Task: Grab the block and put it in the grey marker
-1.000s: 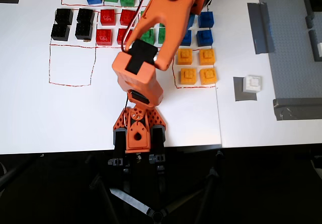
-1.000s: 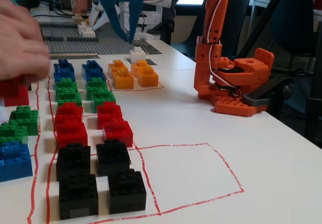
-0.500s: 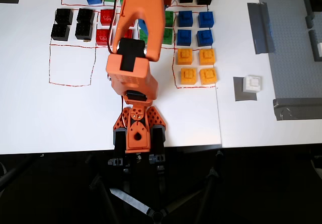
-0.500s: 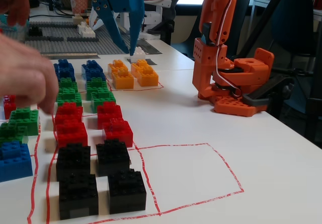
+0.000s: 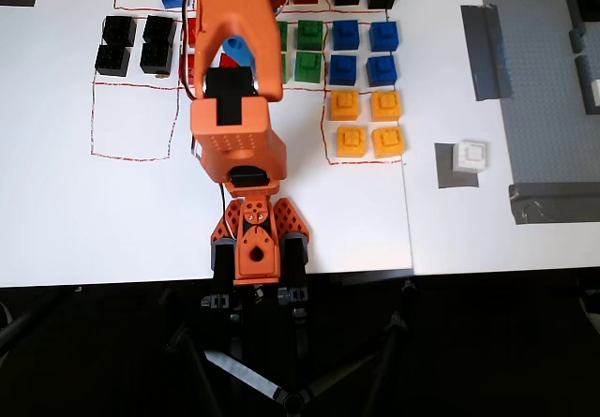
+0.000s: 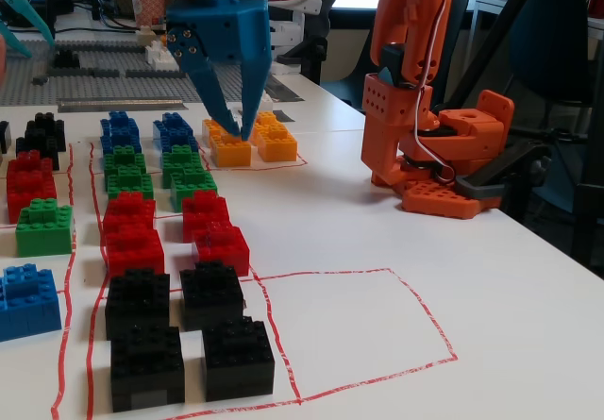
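Sitting on the grey marker (image 5: 451,167), the block (image 5: 470,156) looks already placed, while the empty fingers (image 6: 228,129) hang fully closed far away.

Overhead view: arm base (image 5: 253,244) at lower centre; arm reaches up the frame over the brick grid (image 5: 361,89). The block (image 5: 470,156) sits on the grey marker (image 5: 446,169) at right, just beside the grid. Tape strip (image 5: 486,52) lies above the marker; baseplate (image 5: 544,80) fills upper right. Empty outlined box (image 5: 134,122) lies left of the arm.
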